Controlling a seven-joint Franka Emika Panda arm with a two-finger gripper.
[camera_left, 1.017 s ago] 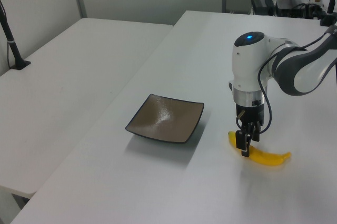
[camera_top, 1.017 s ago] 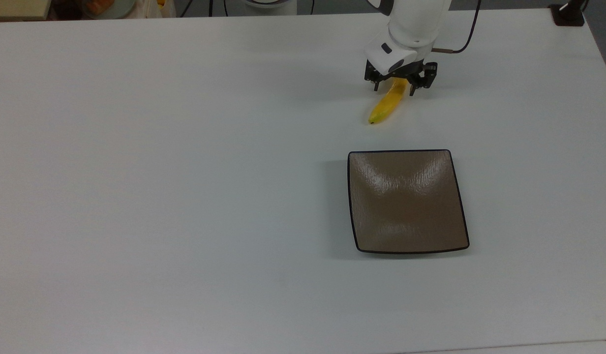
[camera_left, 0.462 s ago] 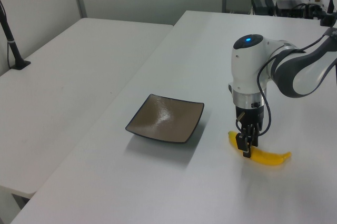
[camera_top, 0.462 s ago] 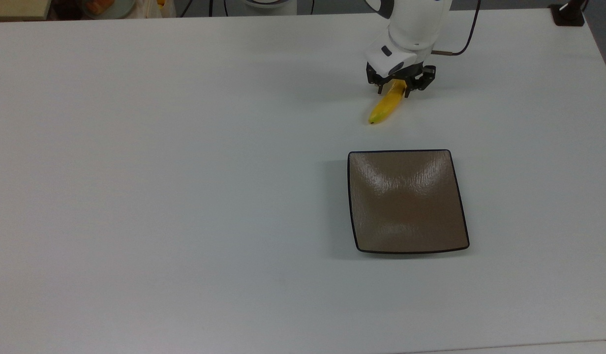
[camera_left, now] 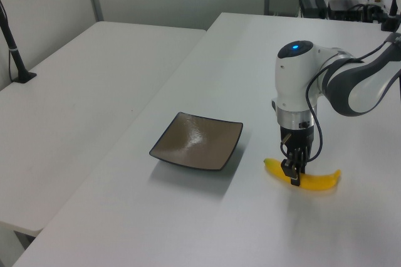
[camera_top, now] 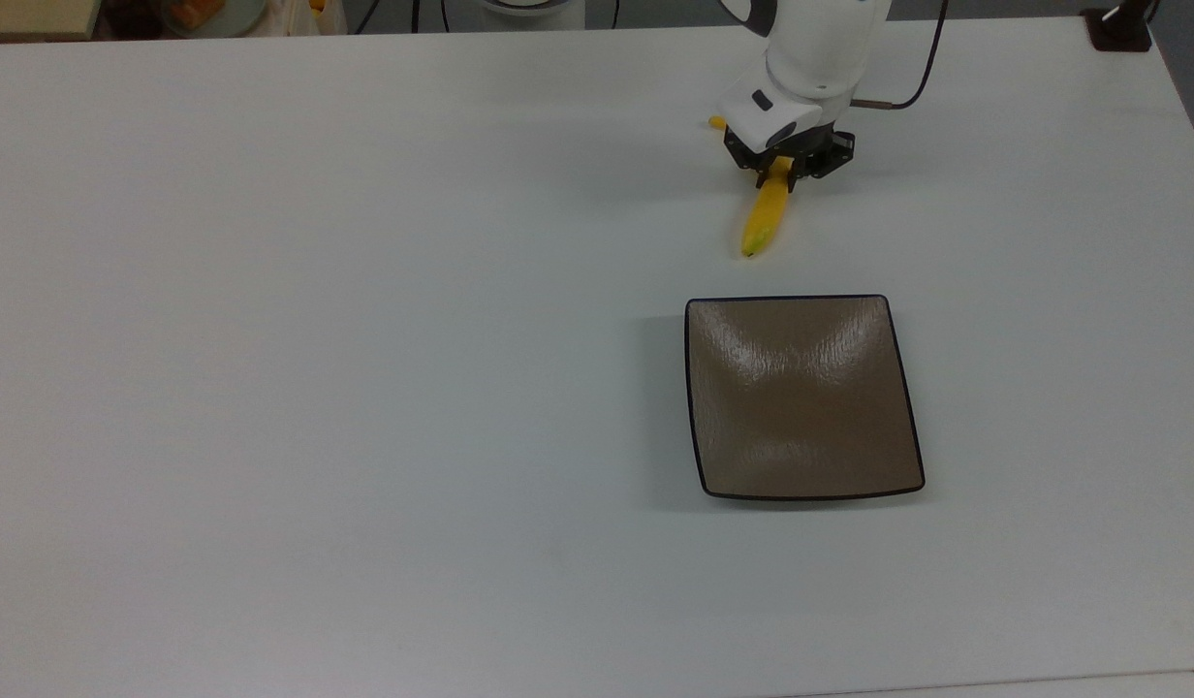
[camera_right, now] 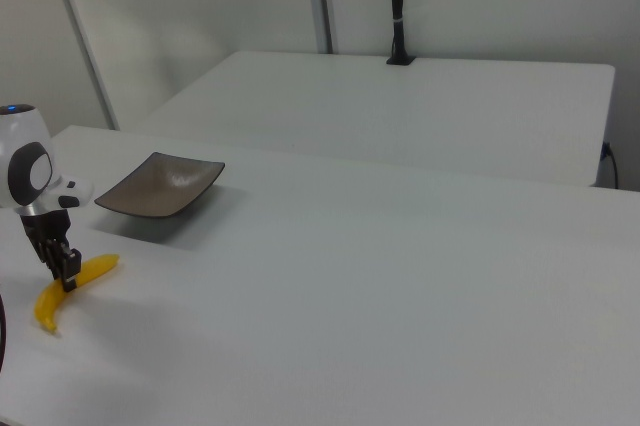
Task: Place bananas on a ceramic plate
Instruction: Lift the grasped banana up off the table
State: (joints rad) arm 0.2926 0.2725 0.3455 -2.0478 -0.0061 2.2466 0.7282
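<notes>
1. Since the earlier frames, the banana (camera_top: 764, 218) has swung on the table (camera_top: 364, 339): its free tip now points more squarely at the plate.
2. Ceramic plate (camera_top: 801, 397) sits unmoved, nothing on it; placement not yet done.
3. Gripper (camera_left: 293, 173) is down at the fruit's middle, fingers clamped on it; judged a completed grasp.
4. Banana lies near the plate, apart from its rim. Remaining: lift, carry, release.
</notes>
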